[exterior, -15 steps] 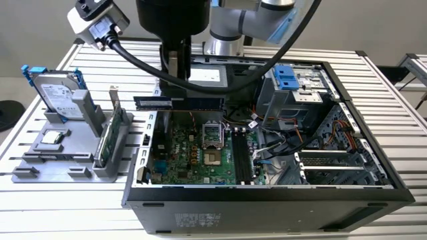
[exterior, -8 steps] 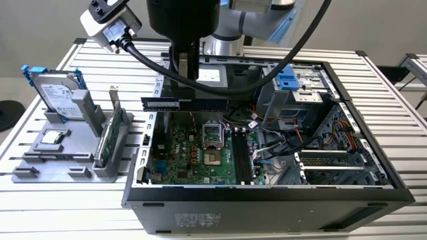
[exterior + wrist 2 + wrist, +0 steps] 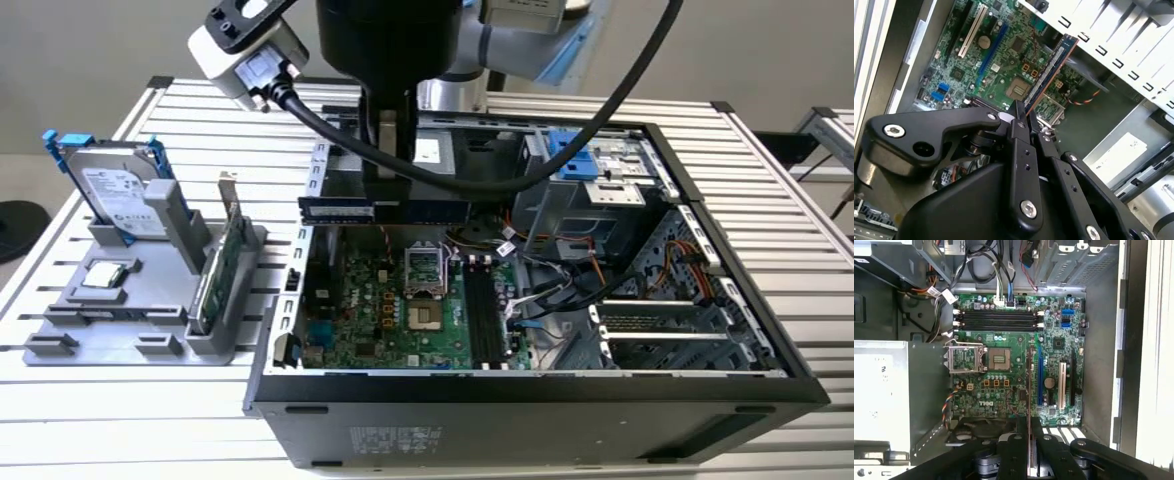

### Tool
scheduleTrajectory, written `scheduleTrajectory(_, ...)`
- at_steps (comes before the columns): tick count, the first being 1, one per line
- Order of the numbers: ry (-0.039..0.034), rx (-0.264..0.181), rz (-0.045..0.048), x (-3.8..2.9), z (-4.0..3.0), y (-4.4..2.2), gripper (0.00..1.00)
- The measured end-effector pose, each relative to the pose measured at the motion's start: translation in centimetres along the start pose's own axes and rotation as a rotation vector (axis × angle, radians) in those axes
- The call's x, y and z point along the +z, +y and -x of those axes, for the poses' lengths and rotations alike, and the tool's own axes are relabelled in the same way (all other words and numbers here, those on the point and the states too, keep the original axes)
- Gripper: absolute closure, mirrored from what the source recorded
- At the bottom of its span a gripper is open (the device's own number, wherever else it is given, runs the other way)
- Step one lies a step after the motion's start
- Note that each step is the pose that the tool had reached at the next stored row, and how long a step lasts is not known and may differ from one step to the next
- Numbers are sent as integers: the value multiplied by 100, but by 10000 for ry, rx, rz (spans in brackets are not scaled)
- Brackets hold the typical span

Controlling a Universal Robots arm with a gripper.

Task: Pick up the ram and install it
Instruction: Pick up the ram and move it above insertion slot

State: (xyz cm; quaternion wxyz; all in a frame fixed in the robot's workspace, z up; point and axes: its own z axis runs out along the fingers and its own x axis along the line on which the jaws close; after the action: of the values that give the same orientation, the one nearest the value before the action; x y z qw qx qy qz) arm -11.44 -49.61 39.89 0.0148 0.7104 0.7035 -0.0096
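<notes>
Gripper (image 3: pixel 1025 114): fingers (image 3: pixel 1021 150) pinched on the ram (image 3: pixel 1050 70). Pick-up done, you hold it aloft over the open computer case (image 3: pixel 534 385). Memory slots (image 3: pixel 999 320) look empty to you; seating not yet done.

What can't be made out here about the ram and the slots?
- Gripped end of the ram: covered by the gripper, second wrist view.
- Notch and chip faces of the ram: it sits edge-on, first wrist view.
- Latch state of the memory slots: too small, first wrist view.
</notes>
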Motion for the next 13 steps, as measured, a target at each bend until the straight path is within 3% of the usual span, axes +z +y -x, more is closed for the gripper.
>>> scheduleTrajectory(13,-19,-7,1,44,-7,173,100)
